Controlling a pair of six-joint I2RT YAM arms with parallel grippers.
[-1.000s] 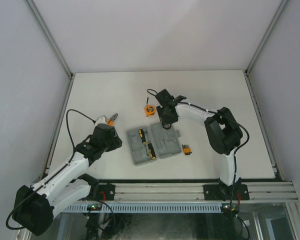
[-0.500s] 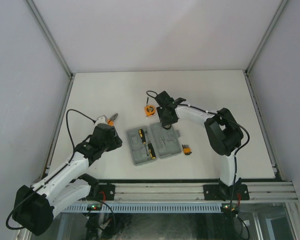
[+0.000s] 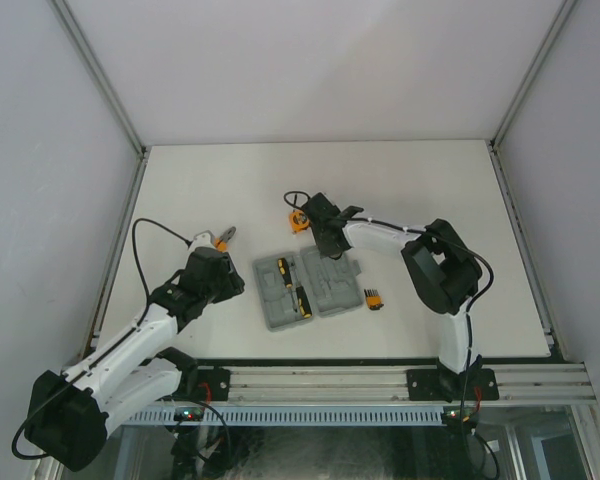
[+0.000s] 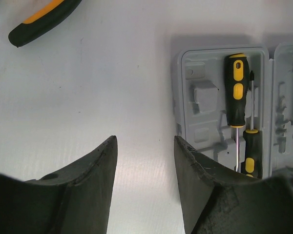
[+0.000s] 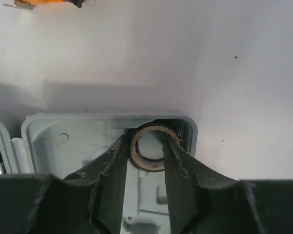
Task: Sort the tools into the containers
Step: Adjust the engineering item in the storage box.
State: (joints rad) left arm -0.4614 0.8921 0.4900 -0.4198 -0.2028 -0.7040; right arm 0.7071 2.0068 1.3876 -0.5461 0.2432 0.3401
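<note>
While the right hand has its fingers apart over the ring, down in a corner of the grey case, the left hand hangs unclenched above the desk, holding nothing.

The open grey case lies lower centre, two screwdrivers in its left half, a ring in its right, with pliers left, tape measure above, bit set right.
</note>
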